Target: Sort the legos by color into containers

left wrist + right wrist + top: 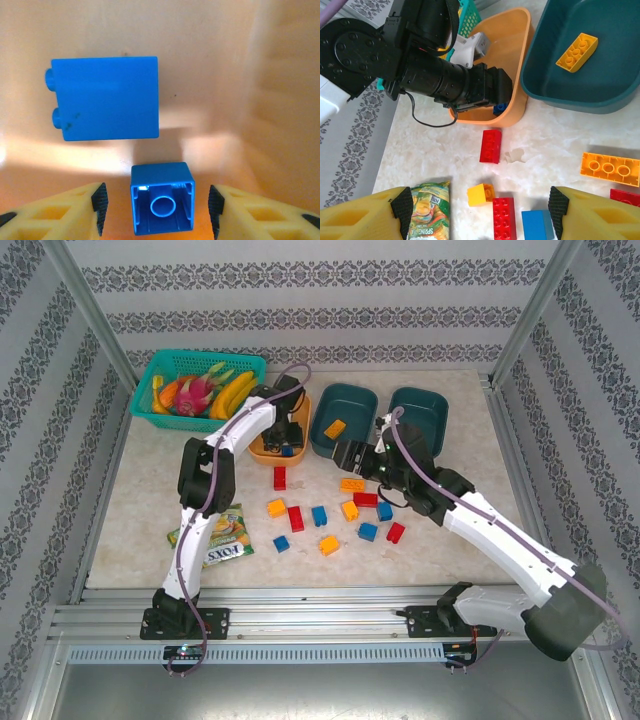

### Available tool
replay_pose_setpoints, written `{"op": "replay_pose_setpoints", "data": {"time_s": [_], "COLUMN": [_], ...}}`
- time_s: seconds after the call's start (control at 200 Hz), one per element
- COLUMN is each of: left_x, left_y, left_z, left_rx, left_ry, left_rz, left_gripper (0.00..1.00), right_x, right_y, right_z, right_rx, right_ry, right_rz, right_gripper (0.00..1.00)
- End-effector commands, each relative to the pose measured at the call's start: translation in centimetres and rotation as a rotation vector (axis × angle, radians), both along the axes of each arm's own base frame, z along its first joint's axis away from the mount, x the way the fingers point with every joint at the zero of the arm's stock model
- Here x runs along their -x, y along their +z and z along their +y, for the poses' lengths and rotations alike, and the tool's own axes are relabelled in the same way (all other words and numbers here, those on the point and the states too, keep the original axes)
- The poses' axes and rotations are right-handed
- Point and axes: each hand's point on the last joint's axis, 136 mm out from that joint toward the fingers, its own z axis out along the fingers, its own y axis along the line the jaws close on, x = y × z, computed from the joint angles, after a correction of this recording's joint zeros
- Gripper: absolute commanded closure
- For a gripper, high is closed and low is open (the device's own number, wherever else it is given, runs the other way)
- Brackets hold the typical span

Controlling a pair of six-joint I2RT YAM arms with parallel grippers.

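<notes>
The left arm [215, 445] stretches across the orange tub [262, 450], blocking its mouth from above. Loose bricks [330, 515] crowd mid-table, with only narrow gaps between them. The middle teal tub [355, 400] stands open, and bare table [140, 485] lies left, between basket [200, 357] and snack packet [215, 535].

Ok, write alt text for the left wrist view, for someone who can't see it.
Two blue bricks lie in an orange tub: a large brick on its side, and a small brick, hollow underside showing, just released between the opening left claw's fingers.
</notes>
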Motion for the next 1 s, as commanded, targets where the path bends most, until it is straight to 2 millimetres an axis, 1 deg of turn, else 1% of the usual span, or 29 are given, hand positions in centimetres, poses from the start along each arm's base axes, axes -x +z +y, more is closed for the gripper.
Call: {"op": "replay_pose_setpoints", "data": {"time_s": [0.0, 0.04, 0.135, 0.18, 0.24, 0.295, 0.3, 0.35, 0.36, 0.395, 0.415, 0.455, 0.465, 0.485, 0.5, 0.505, 0.52, 0.56, 0.575, 0.6, 0.639, 0.649, 0.669, 0.714, 0.734, 0.744, 0.814, 0.909, 0.994], "left_x": [-0.3, -0.4, -0.3, 0.0, 0.8, 1.9, 2.0, 3.3, 3.5, 4.7, 5.2, 6.8, 7.1, 7.8, 8.4, 8.6, 9.3, 11.1, 11.9, 13.2, 15.1, 15.6, 16.7, 19.0, 19.8, 20.3, 23.2, 25.6, 26.5], "left_y": [3.3, 4.7, 9.3, 11.2, 14.4, 16.7, 16.6, 18.5, 18.5, 19.9, 20.0, 21.2, 20.9, 21.7, 21.9, 21.5, 21.9, 22.1, 21.7, 21.8, 21.2, 20.7, 20.8, 19.8, 19.3, 19.4, 18.2, 16.6, 15.6], "left_z": [0.7, 0.9, 1.4, 1.6, 1.7, 1.6, 1.6, 1.4, 1.4, 1.0, 0.8, 0.5, 0.4, 0.2, 0.0, 0.0, -0.2, -0.7, -0.9, -1.1, -1.3, -1.5, -1.5, -1.8, -1.8, -1.9, -1.9, -1.2, -0.5], "left_rx": [-0.008, -0.009, 0.002, 0.010, 0.035, 0.072, 0.074, 0.121, 0.128, 0.177, 0.201, 0.256, 0.265, 0.301, 0.321, 0.325, 0.350, 0.404, 0.416, 0.440, 0.463, 0.465, 0.479, 0.495, 0.497, 0.503, 0.521, 0.545, 0.540], "left_ry": [-0.005, -0.002, 0.010, 0.014, 0.011, -0.001, -0.002, -0.017, -0.020, -0.035, -0.042, -0.052, -0.053, -0.059, -0.064, -0.064, -0.071, -0.090, -0.097, -0.106, -0.119, -0.124, -0.133, -0.146, -0.148, -0.154, -0.169, -0.146, -0.125], "left_rz": [-0.040, -0.065, -0.155, -0.186, -0.238, -0.275, -0.272, -0.303, -0.302, -0.330, -0.334, -0.363, -0.360, -0.388, -0.394, -0.388, -0.401, -0.417, -0.410, -0.422, -0.420, -0.411, -0.418, -0.410, -0.403, -0.410, -0.413, -0.401, -0.393], "left_gripper": [0.39, 0.39, 0.37, 0.36, 0.33, 0.29, 0.29, 0.25, 0.24, 0.22, 0.21, 0.19, 0.18, 0.17, 0.16, 0.16, 0.16, 0.15, 0.15, 0.14, 0.14, 0.14, 0.14, 0.14, 0.14, 0.14, 0.13, 0.12, 0.12], "right_x": [0.4, 0.5, 1.0, 1.3, 1.7, 2.2, 2.2, 2.7, 2.8, 3.2, 3.4, 3.9, 4.0, 4.3, 4.5, 4.6, 4.8, 5.2, 5.3, 5.6, 6.0, 6.0, 6.2, 6.3, 6.4, 6.4, 6.6, 7.0, 7.7], "right_y": [0.6, 0.8, 1.5, 1.6, 1.5, 1.1, 1.1, 0.4, 0.3, -0.2, -0.5, -1.2, -1.3, -1.8, -2.1, -2.2, -2.5, -3.4, -3.7, -4.3, -5.1, -5.3, -5.6, -6.1, -6.4, -6.6, -7.7, -9.8, -12.1], "right_z": [-1.7, -2.1, -3.0, -3.5, -4.3, -5.3, -5.4, -6.5, -6.7, -7.2, -7.5, -8.2, -8.3, -8.6, -8.9, -9.0, -9.2, -9.8, -9.9, -10.3, -10.8, -10.9, -11.0, -11.1, -11.1, -11.1, -11.2, -11.0, -10.8], "right_rx": [0.028, 0.037, 0.063, 0.083, 0.114, 0.141, 0.144, 0.170, 0.176, 0.194, 0.208, 0.234, 0.239, 0.256, 0.268, 0.271, 0.283, 0.314, 0.324, 0.339, 0.358, 0.363, 0.371, 0.394, 0.405, 0.411, 0.439, 0.463, 0.471], "right_ry": [-0.042, -0.047, -0.062, -0.071, -0.091, -0.118, -0.122, -0.162, -0.167, -0.182, -0.189, -0.205, -0.208, -0.215, -0.219, -0.222, -0.225, -0.230, -0.229, -0.228, -0.229, -0.225, -0.215, -0.192, -0.180, -0.176, -0.147, -0.117, -0.109], "right_rz": [-0.012, -0.017, -0.025, -0.022, -0.008, 0.015, 0.016, 0.052, 0.059, 0.082, 0.097, 0.130, 0.136, 0.154, 0.168, 0.171, 0.183, 0.213, 0.223, 0.249, 0.291, 0.302, 0.315, 0.333, 0.341, 0.346, 0.390, 0.464, 0.559], "right_gripper": [0.26, 0.26, 0.26, 0.26, 0.26, 0.26, 0.26, 0.27, 0.27, 0.27, 0.27, 0.27, 0.27, 0.28, 0.28, 0.28, 0.28, 0.28, 0.28, 0.28, 0.28, 0.28, 0.28, 0.28, 0.28, 0.28, 0.28, 0.29, 0.29]}}
